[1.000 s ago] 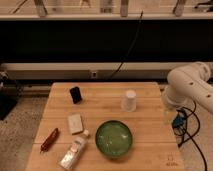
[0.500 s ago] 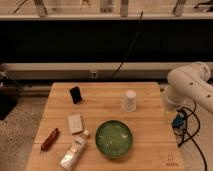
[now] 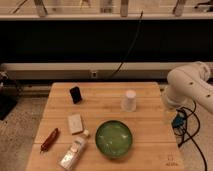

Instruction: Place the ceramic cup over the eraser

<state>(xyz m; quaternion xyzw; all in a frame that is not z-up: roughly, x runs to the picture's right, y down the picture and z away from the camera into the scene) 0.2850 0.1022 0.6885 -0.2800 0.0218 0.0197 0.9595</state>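
Note:
The ceramic cup [image 3: 129, 100] is small, white and tapered, and it stands on the wooden table [image 3: 150, 142] right of centre towards the back. The eraser [image 3: 75, 94], a small black block, stands upright at the back left, well apart from the cup. My white arm [image 3: 191, 86] bends in from the right, beyond the table's right edge. My gripper [image 3: 178, 121] hangs high by that edge, to the right of the cup and below it in the picture. It is open and holds nothing.
A green bowl [image 3: 114, 139] sits at the front centre. A whitish flat block [image 3: 75, 123] lies left of it, a clear bottle with a white cap [image 3: 74, 152] at the front left, and a red-brown stick-shaped object [image 3: 49, 139] near the left edge. Cables [image 3: 192, 131] hang right of the table.

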